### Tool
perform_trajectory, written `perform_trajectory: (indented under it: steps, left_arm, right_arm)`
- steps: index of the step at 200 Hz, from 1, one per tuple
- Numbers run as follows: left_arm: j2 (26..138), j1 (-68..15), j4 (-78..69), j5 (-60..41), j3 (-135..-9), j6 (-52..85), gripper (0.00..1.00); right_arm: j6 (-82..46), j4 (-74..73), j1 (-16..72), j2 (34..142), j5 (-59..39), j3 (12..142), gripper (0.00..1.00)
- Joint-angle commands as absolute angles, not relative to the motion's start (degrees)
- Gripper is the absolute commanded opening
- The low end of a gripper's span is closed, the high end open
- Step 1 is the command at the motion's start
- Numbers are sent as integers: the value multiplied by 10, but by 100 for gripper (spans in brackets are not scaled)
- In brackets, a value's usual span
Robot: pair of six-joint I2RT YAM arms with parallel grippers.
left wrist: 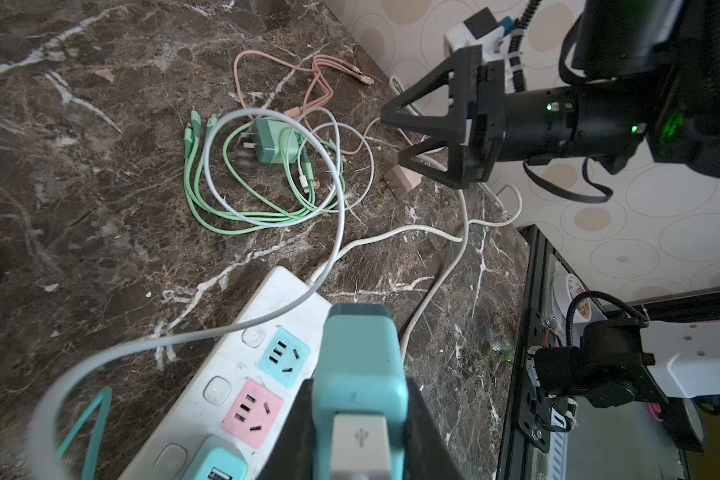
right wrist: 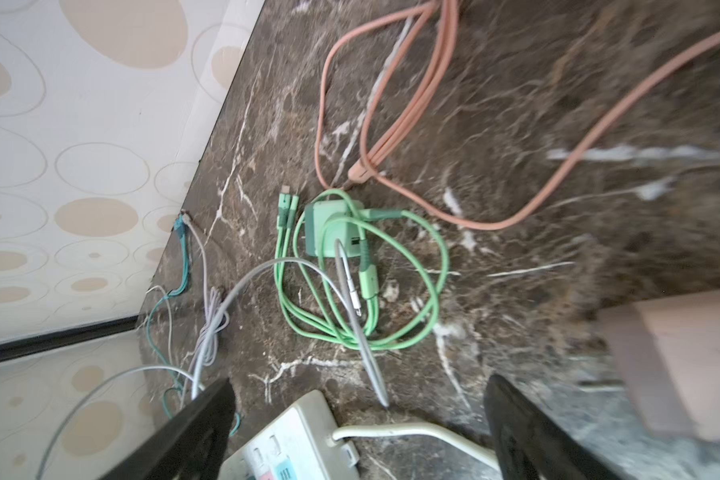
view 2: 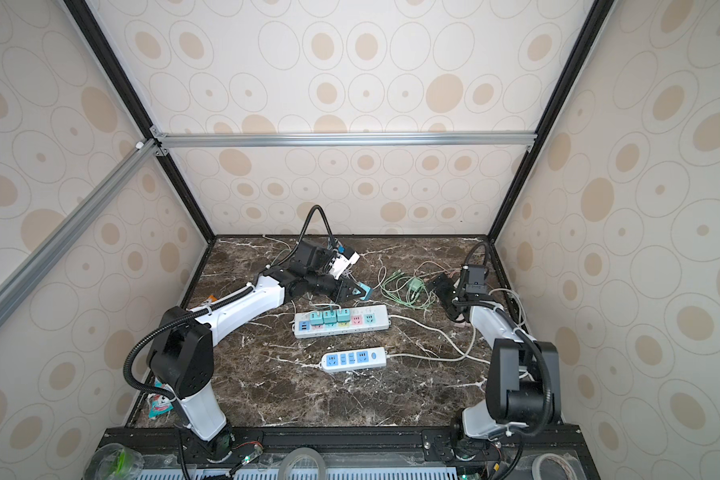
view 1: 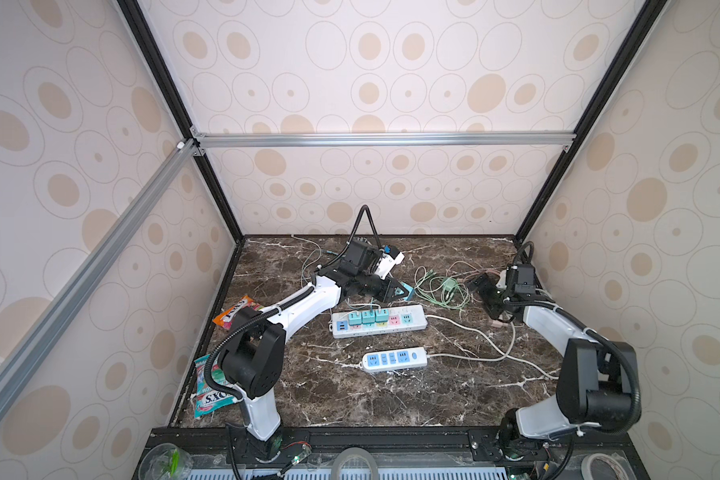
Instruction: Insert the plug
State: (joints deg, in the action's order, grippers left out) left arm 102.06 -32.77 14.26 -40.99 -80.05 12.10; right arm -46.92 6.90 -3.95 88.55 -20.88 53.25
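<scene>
The left tool (left wrist: 360,417) pinches the teal plug (left wrist: 358,357) tight. The plug hangs just above the long power strip (left wrist: 281,291), at the end where the strip's cord comes out. It is beside the free pink socket (left wrist: 252,411) and the free light blue socket (left wrist: 283,351). Three more teal plugs (view 1: 366,318) sit in the strip next to the pink socket. The step in hand looks like lining the plug up over a free socket.

To do it well, the tool should turn the plug so its pins match the slots. Then it should hold the plug straight and push slowly down into the strip. The white cable (left wrist: 341,199) from the plug loops past the strip's end and should not get under the plug.

The right tool (left wrist: 393,135) is spread wide and holds nothing. It hangs well past the cord end of the strip, near a pink charger (left wrist: 402,183) and a green charger (left wrist: 271,141) on the table (left wrist: 100,187).

The plug's pins are hidden, because the left wrist view shows only its back. I cannot tell if the plug touches the strip. The right wrist view is blurry, and a pink block there, likely that charger, is cut off at the edge.
</scene>
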Motion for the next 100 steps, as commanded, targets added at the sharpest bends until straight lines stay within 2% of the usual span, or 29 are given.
perform_trajectory:
  steps: [1, 87, 100]
  left_arm:
    - [1015, -326, 136, -423, -802, 104, 0]
    - [1015, -328, 139, -429, -798, 105, 0]
    - [1016, -328, 139, -430, -798, 105, 0]
  right_arm:
    - [-484, 55, -18, 919, -273, 572, 94]
    - [-480, 17, 26, 1039, -305, 650, 94]
    - [-480, 19, 32, 1057, -306, 666, 89]
